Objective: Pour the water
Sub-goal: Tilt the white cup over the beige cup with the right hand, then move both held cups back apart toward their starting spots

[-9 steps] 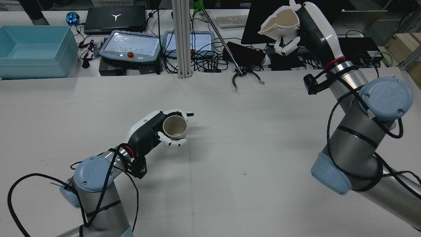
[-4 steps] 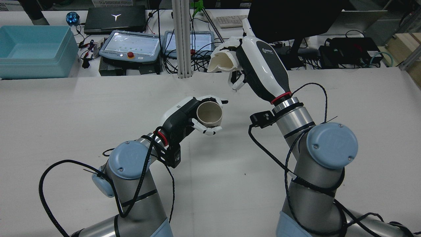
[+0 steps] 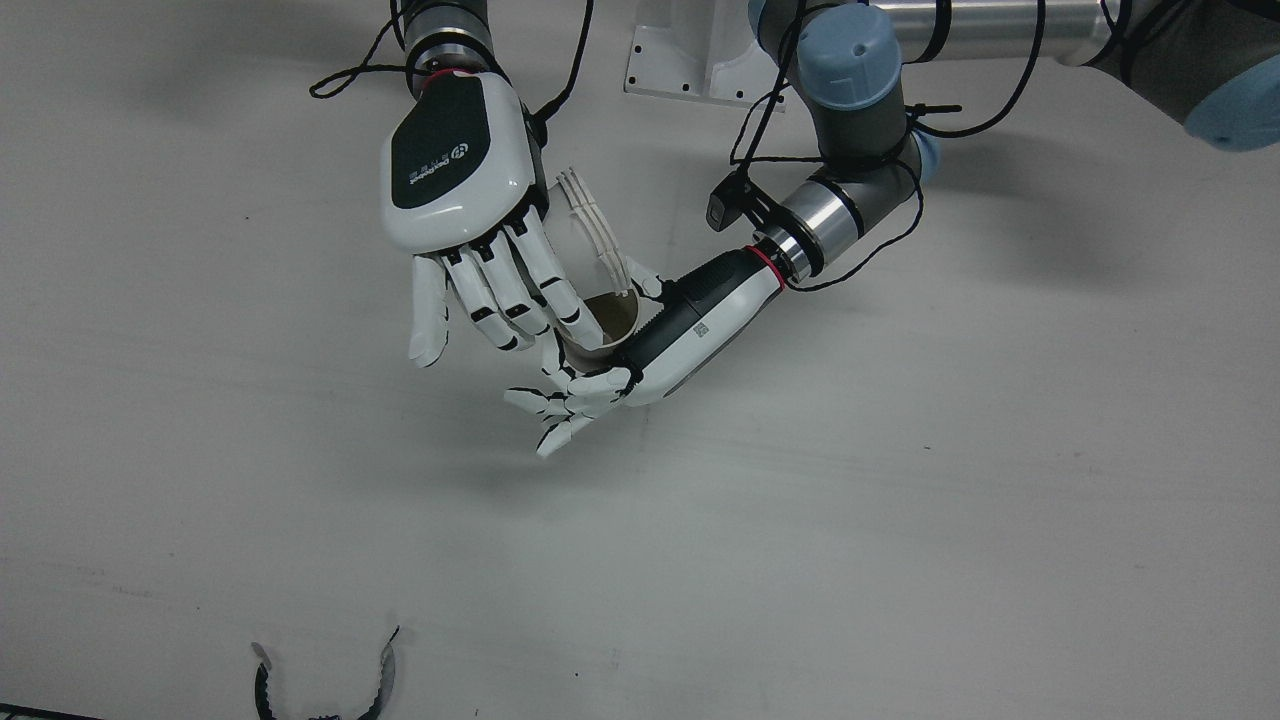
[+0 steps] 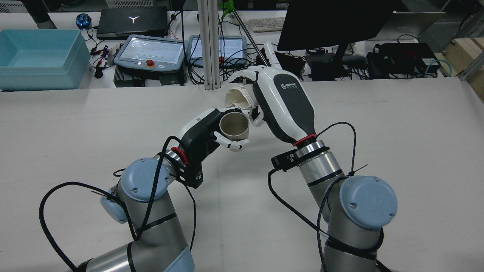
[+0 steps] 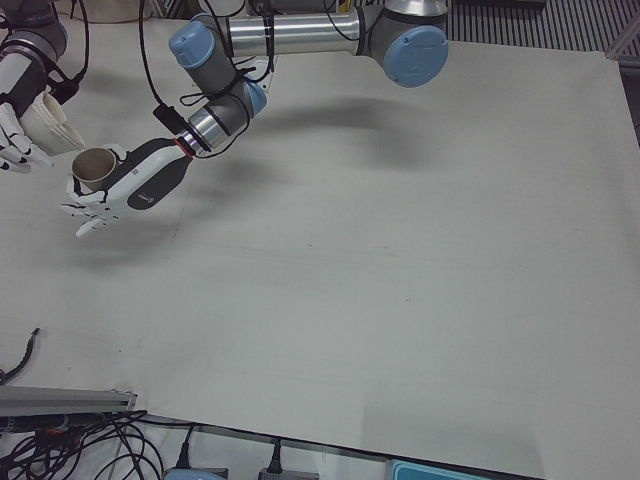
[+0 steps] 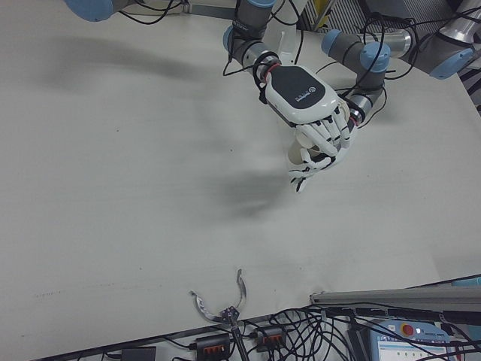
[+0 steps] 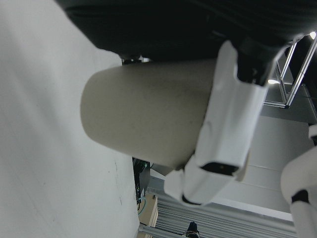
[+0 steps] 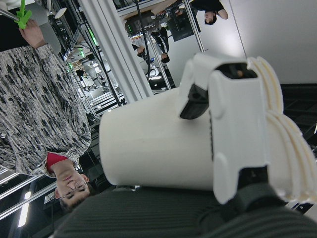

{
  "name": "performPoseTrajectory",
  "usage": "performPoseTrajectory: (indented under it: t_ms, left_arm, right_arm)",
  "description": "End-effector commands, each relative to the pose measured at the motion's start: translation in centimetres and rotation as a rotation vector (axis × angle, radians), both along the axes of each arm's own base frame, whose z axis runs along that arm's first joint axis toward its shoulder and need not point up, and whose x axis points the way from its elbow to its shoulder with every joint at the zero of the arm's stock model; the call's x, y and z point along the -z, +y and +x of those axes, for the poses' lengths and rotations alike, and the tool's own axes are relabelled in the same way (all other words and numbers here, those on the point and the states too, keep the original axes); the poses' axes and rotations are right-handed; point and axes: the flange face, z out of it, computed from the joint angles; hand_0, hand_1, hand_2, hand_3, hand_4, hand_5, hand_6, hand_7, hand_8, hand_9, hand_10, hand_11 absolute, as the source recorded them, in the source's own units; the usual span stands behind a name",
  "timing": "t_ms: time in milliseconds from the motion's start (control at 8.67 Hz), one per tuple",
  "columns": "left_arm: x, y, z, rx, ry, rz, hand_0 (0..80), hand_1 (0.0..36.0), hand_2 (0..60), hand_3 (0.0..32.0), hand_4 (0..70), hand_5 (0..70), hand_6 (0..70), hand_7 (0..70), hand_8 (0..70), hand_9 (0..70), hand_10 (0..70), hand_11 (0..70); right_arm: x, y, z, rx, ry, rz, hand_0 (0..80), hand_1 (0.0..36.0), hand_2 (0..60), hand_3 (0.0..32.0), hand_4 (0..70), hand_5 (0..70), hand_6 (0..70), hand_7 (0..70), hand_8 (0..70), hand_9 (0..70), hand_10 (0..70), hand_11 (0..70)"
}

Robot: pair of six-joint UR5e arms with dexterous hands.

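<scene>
Above the white table (image 4: 378,124), the beige cylindrical cup (image 4: 234,126) is clamped in the left hand (image 4: 206,134), with fingers wrapped round its wall and its open mouth facing up. The white ribbed pitcher with a spout (image 4: 238,99) is clamped in the right hand (image 4: 281,105) and tilted, its spout directed down at the cup's far rim. In the rear view the two vessels are seen close together; whether they touch cannot be told.

The front view presents the back of the right hand (image 3: 455,170) from above, so that most of the pitcher (image 3: 590,235) is hidden and only its ribbed side is seen beside the cup (image 3: 610,318). A dark interior is visible in the cup there; no stream can be made out.

The left hand view shows the cup's outer wall (image 7: 148,114) crossed by a white finger (image 7: 225,129). The right hand view shows the pitcher's smooth body (image 8: 158,146) beneath a finger (image 8: 233,134), and a person in a patterned garment (image 8: 39,109) beyond.
</scene>
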Motion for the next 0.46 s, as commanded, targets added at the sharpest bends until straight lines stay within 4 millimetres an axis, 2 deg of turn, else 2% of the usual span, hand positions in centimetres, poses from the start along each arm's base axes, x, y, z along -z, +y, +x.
performPoseTrajectory:
  t_ms: [0,115,231,346]
  left_arm:
    - [-7.8,0.0,-3.3,-0.002,0.023,-0.072,80.0,36.0,60.0,0.0,57.1,70.0,22.0,20.4,6.9,3.6,7.0,14.0]
    - [-12.0,0.7,-5.4,0.006,0.017,-0.076,80.0,36.0,60.0,0.0,55.6,70.0,21.4,20.1,7.0,4.0,7.8,15.2]
    - [-16.8,0.6,-7.7,0.026,0.013,-0.081,80.0,36.0,60.0,0.0,56.5,70.0,21.5,20.2,7.2,4.3,8.2,15.9]
    - [-20.3,0.1,-10.3,0.041,0.003,-0.081,80.0,36.0,60.0,0.0,57.2,70.0,21.5,20.2,7.3,4.4,8.4,16.1]
  right_arm:
    - [-5.4,-2.0,8.3,-0.011,-0.252,0.008,80.0,36.0,60.0,0.0,33.2,21.8,45.9,69.2,34.5,47.9,0.0,0.0]
    - [-9.3,-3.0,11.8,0.028,-0.375,-0.016,80.0,36.0,60.0,0.0,34.7,22.2,48.4,70.0,37.0,50.9,0.0,0.0]
    - [-12.9,-3.6,15.4,0.057,-0.494,-0.041,80.0,36.0,60.0,0.0,33.3,22.4,48.9,70.0,38.2,52.2,0.0,0.0]
    - [-16.4,-3.7,18.6,0.089,-0.593,-0.064,80.0,36.0,60.0,0.0,32.8,22.7,50.2,70.0,39.2,53.5,0.0,0.0]
